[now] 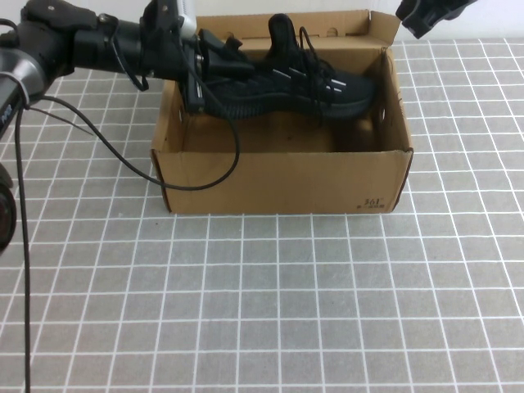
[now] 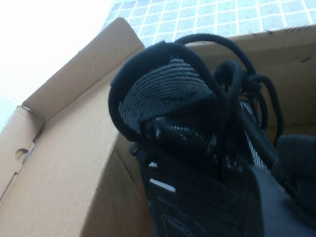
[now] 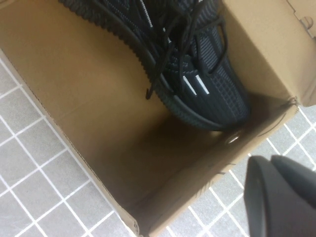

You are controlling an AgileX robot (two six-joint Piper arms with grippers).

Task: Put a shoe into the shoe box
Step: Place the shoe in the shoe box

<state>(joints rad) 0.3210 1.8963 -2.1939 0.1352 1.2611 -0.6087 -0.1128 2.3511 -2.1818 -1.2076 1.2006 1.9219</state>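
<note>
Your left claw (image 1: 214, 61) sits in the upper left of the high view, reaching in over the left wall of the shoe box (image 1: 278, 176), and it is clamped on the heel end of the shoe (image 1: 295, 82). The shoe hangs from that grip above the box floor, roughly level, with its toe pointing toward the right wall and its laces dangling loose. In the left wrist view the grey-lined tongue of the shoe (image 2: 168, 94) stands up right in front of the camera, with the cardboard wall beside it. In the right wrist view you can see the toe of the shoe (image 3: 207, 94) close to a corner of the box, over the brown floor.

Your right claw (image 1: 430, 15) is at the top right corner of the high view, behind the box's right rear corner and clear of it; its fingers are shut.

The box stands open on the gridded tabletop (image 1: 262, 311), with its flap lid (image 1: 360, 20) standing up along the rear edge.
</note>
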